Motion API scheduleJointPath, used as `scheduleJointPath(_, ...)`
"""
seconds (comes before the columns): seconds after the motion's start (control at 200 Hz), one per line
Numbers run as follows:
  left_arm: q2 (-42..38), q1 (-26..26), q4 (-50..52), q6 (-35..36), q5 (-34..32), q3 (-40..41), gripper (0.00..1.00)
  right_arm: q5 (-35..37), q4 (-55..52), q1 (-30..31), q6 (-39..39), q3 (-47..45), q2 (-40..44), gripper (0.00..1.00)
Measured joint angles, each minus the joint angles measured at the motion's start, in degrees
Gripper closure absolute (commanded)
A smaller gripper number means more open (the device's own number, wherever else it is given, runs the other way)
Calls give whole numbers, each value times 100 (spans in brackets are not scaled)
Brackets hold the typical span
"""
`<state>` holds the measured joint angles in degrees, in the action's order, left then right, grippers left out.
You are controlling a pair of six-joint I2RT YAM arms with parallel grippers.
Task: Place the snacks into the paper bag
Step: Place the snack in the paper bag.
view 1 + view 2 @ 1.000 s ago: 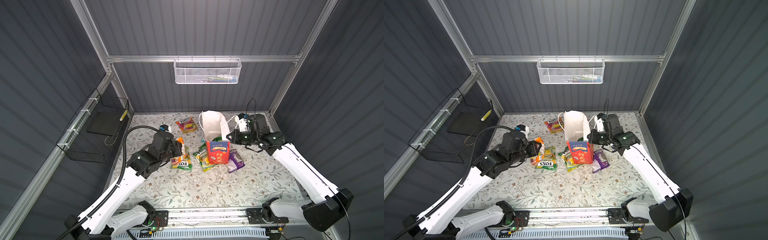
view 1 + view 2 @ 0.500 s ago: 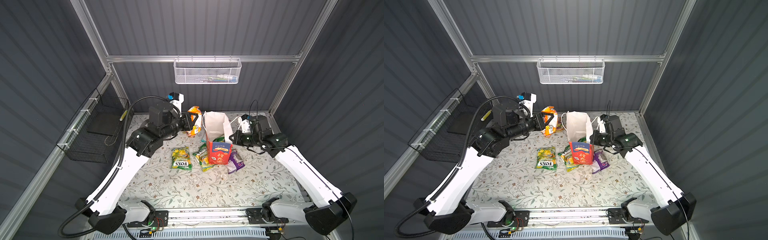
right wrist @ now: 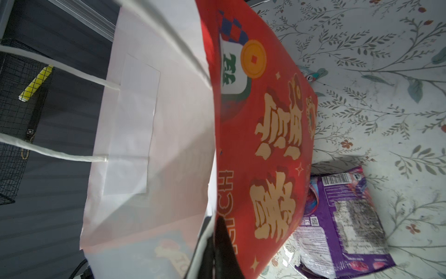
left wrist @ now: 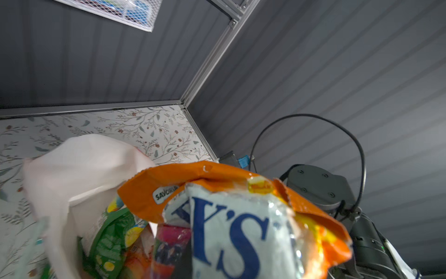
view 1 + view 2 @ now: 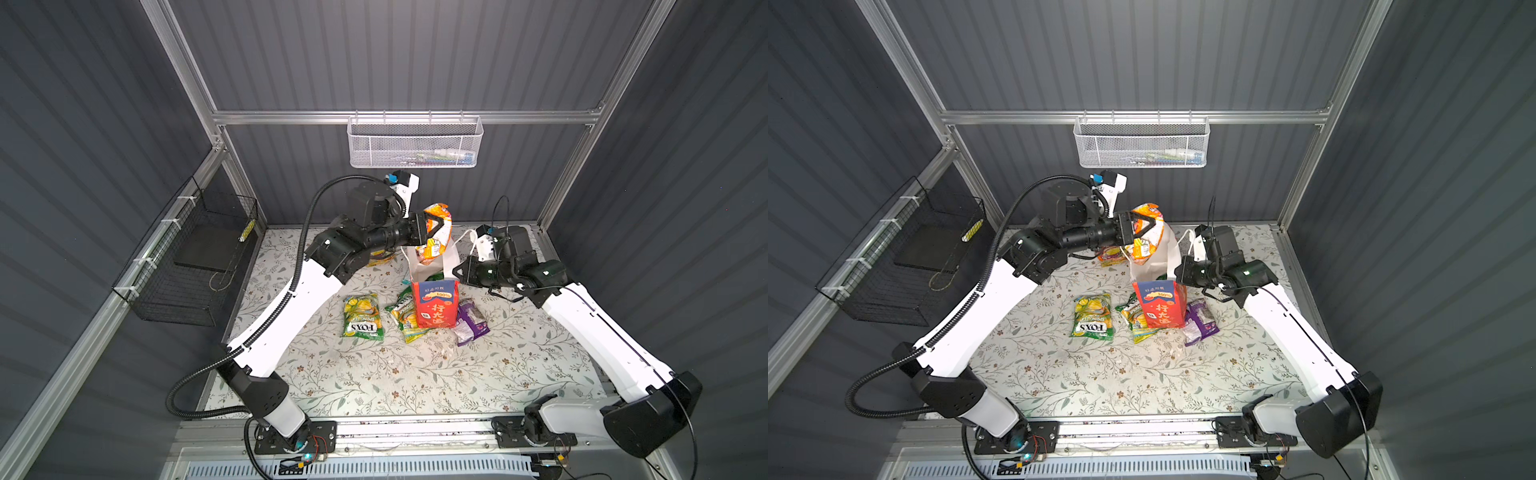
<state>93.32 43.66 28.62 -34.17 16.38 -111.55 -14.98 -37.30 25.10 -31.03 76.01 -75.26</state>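
The red paper bag (image 5: 434,307) (image 5: 1158,309) stands upright near the middle of the table, its white inside showing. My left gripper (image 5: 435,226) (image 5: 1144,226) is shut on an orange snack packet (image 5: 438,232) (image 4: 193,183), which hangs over the bag's open mouth. Green packets (image 4: 108,241) lie inside the bag. My right gripper (image 5: 457,272) (image 3: 214,253) is shut on the bag's side wall near its rim. On the table lie a green-yellow FOX'S packet (image 5: 360,318), a second one (image 5: 403,316) against the bag, and a purple packet (image 5: 469,322) (image 3: 345,217).
Another packet (image 5: 380,259) lies at the back, half hidden under my left arm. A white mesh basket (image 5: 415,143) hangs on the back wall. On the left wall hangs a black wire basket (image 5: 195,266). My two arms meet over the bag.
My left arm lifted the orange packet from the table left of the bag and carried it up and rightward over the bag's mouth. The right gripper kept its hold on the bag.
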Motion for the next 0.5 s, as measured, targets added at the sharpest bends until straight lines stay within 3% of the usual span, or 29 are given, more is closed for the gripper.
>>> scheduleJointPath(0.24, 363, 114, -293, -52, -138, 214, 73, 26, -57, 0, -2, 22, -4, 100)
scheduleJointPath(0.5, 1025, 114, -264, 9, -793, 275, 73, 179, -262, 0, -46, -109, 367, 100)
